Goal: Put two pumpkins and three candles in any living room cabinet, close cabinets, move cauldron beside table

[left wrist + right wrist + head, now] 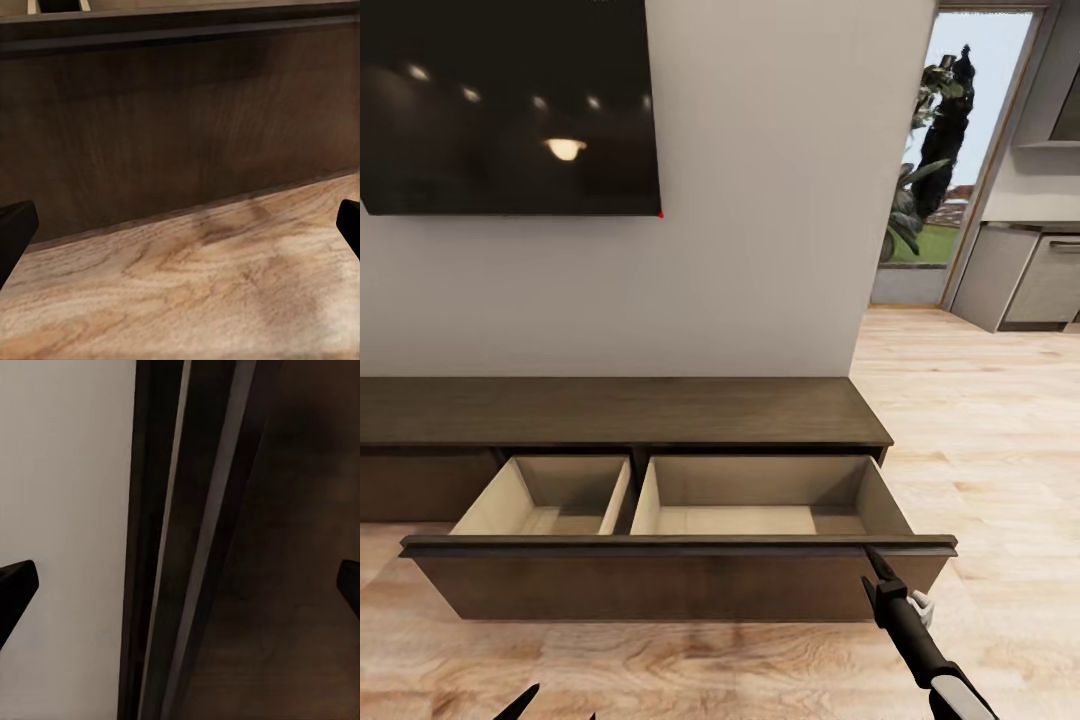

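Observation:
The low dark-brown cabinet (610,410) stands against the pale wall with its wide front (660,585) pulled out. Two pale beige compartments (550,495) (760,495) show inside, and nothing lies in them. My right gripper (885,575) is open at the right end of the pulled-out front, and the front's thin black top edge (187,547) runs between its fingers. My left gripper (555,708) hangs open low before the front's left part, facing the brown panel (172,120) and the plank floor (195,292). The pumpkins, candles, cauldron and table are out of view.
A black TV (510,100) hangs on the wall above the cabinet. To the right, light wood floor (980,420) leads to a glazed opening with a plant (935,150) and grey kitchen units (1030,280).

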{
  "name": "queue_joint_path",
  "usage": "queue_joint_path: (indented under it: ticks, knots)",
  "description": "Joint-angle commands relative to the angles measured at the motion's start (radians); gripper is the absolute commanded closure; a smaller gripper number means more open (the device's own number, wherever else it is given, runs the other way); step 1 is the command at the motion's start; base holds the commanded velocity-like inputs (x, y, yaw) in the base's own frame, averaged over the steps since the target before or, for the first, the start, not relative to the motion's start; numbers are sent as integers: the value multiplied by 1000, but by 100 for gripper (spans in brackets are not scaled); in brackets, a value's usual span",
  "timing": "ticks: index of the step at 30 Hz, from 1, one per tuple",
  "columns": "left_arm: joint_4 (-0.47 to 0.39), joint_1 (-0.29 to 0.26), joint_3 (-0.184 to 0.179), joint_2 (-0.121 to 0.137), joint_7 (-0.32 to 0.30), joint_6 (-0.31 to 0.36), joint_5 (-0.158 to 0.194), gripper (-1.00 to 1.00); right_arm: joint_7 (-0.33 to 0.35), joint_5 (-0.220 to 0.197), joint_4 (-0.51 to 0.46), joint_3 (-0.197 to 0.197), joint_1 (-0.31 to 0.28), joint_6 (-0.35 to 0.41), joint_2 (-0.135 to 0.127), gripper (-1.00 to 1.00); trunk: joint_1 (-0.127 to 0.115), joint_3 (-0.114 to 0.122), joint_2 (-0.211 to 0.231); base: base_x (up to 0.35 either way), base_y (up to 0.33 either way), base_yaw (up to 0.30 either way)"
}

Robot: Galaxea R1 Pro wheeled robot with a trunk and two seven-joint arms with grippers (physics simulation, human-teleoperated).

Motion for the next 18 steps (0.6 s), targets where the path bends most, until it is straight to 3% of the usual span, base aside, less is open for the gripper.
queue_joint_path:
  ticks: [1, 9, 18]
  knots:
    - [0, 0, 0, 0, -4, 0, 7, -100, 3, -10, 1, -1, 0, 10, 0, -100, 0, -1, 0, -70, 0, 0]
    - [0, 0, 0, 0, -4, 0, 7, -100, 3, -10, 0, -1, 0, 10, 0, -100, 0, -1, 0, -196, 0, 0]
    - [-1, 0, 5, 0, -3, 4, 7, -100, 1, -9, -9, 0, 0, 10, -1, -100, 0, -1, 0, -38, 0, 0]
